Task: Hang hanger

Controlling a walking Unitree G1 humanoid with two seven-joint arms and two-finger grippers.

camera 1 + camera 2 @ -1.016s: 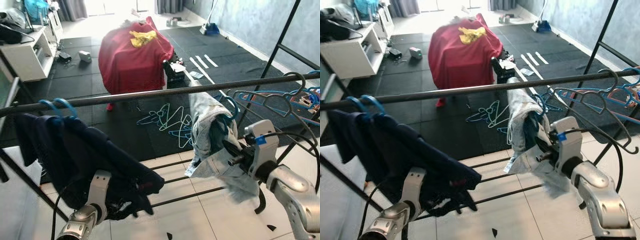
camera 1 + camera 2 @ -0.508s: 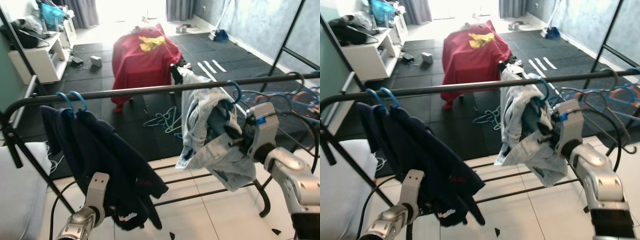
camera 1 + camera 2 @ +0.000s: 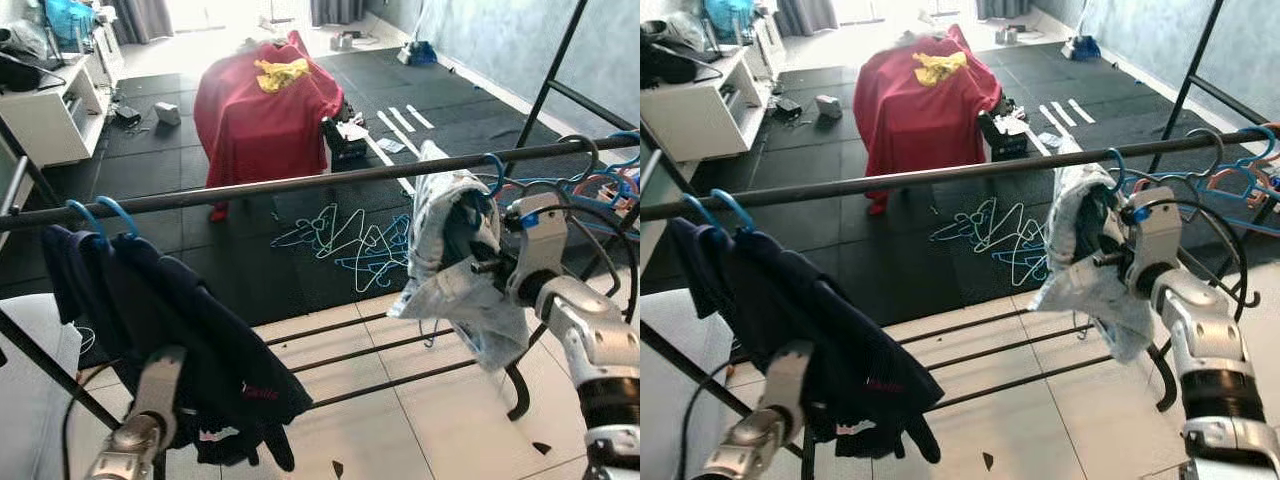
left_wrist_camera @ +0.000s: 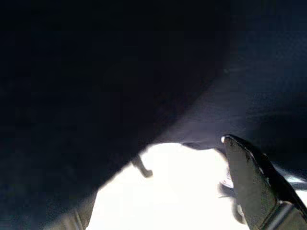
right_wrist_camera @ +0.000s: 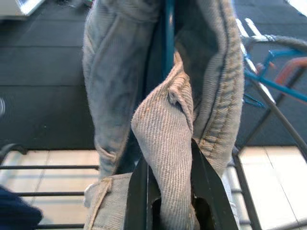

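Denim garment (image 3: 452, 270) now hangs over pale tiles (image 3: 400, 420).

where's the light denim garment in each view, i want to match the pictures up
Left eye view: the denim garment hangs at right of centre from the rail, against the right gripper.
Right eye view: same place, right of centre.
Left wrist view: not in it.
Right wrist view: centre, a fold pinched between the fingers.
Shared landmark: the blue hanger hook over the rail.
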